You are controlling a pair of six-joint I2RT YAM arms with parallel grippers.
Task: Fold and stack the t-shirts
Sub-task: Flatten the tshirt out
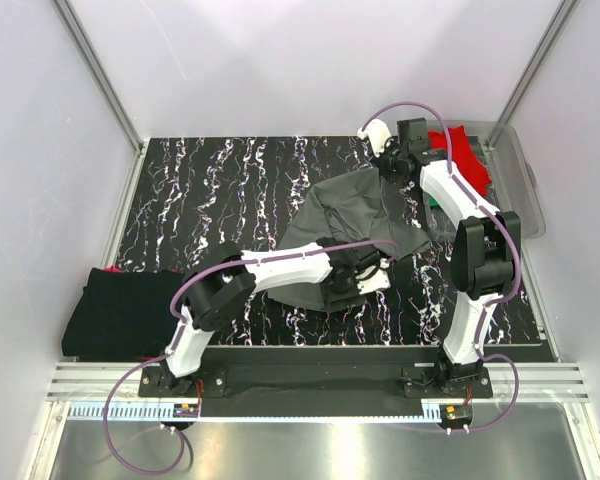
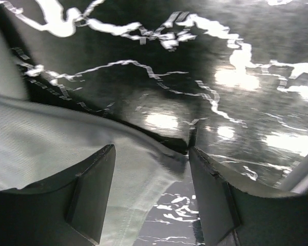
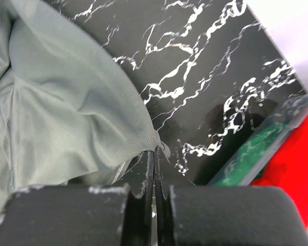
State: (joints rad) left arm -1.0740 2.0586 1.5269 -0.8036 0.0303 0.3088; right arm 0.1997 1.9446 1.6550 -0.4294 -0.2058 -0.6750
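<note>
T-shirt [image 1: 365, 215], right jaws pinching, left jaws parted

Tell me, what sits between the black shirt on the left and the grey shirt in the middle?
The top view shows only the left arm stretched over bare marbled tabletop between the black shirt and the grey shirt.

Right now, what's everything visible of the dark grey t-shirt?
The dark grey t-shirt is soft, matte knit cloth. It lies unfolded and crumpled in a loose heap on the black marbled table, centre-right between the arms, with deep creases running through it. The right gripper, jaws shut, pinches its far edge, so that corner is drawn to a point. The left gripper straddles a near edge with its jaws open. The cloth lies between them, not clamped.
</note>
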